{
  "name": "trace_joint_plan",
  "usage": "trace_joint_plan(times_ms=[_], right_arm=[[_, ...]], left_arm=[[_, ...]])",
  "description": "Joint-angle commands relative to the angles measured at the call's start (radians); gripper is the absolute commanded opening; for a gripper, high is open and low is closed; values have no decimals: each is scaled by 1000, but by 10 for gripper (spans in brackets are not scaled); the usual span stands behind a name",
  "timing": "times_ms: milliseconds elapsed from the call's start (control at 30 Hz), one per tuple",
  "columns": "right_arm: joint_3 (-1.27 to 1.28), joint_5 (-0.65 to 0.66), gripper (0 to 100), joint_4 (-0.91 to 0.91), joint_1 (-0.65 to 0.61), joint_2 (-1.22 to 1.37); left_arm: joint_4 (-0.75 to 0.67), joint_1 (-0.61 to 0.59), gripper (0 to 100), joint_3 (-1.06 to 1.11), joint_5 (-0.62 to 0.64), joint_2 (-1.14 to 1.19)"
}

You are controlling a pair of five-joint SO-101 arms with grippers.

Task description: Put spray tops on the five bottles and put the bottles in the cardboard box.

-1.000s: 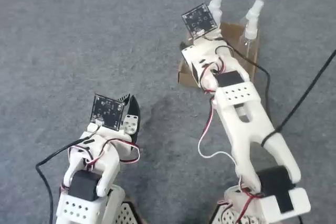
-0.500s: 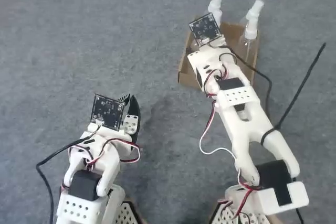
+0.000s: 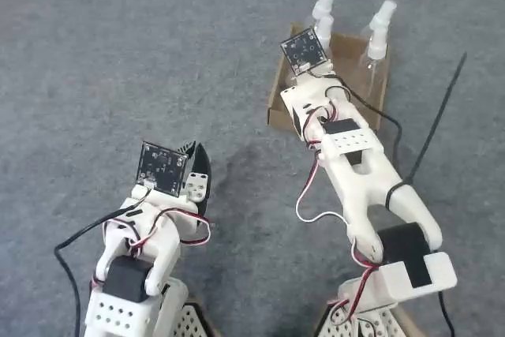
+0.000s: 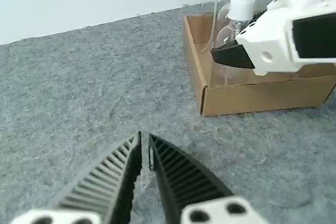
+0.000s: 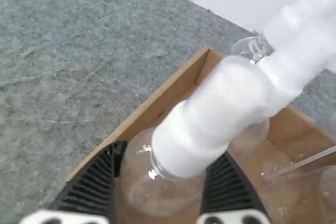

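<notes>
Left gripper (image 4: 145,141): jaws drawn together with only a sliver between them and nothing held. It is parked well above the grey carpet (image 3: 118,61), well apart from the box.

Cardboard box (image 3: 275,102): open-topped, at the far side of the table ahead of the right arm, with its near-left corner under that arm's wrist.

Right gripper (image 5: 163,182): clamped on the bottle (image 5: 140,195), one ribbed finger on each side of the clear body.

Bottle against the jaws: the glass sits squarely between the fingers, gripped below the shoulder. The white spray top (image 5: 226,108) is on and leans away past the fingertips. The base is already inside the box wall (image 5: 149,109), but I cannot tell whether it touches the floor.

Step in hand: likely setting this bottle down in the near-left corner.

Doing it well: bring it upright and lower it until the base rests on the cardboard. Open only then, and lift straight out so the fingers miss the nozzle and the rim.

Standing bottles (image 3: 375,57): capped, at the far-right side of the box and near the held one. Keep clear of them; I cannot tell how many there are.
</notes>
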Motion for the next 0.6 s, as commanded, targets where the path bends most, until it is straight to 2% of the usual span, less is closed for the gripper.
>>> trace_joint_plan(times_ms=[0,300,567], right_arm=[[-18,12,11,-22,2,-21],[-18,12,13,15,-21,-22],[-18,12,162,27,-31,-22]], left_arm=[[-34,-2,11,-8,0,-18],[-34,-2,11,-8,0,-18],[-34,-2,11,-8,0,-18]])
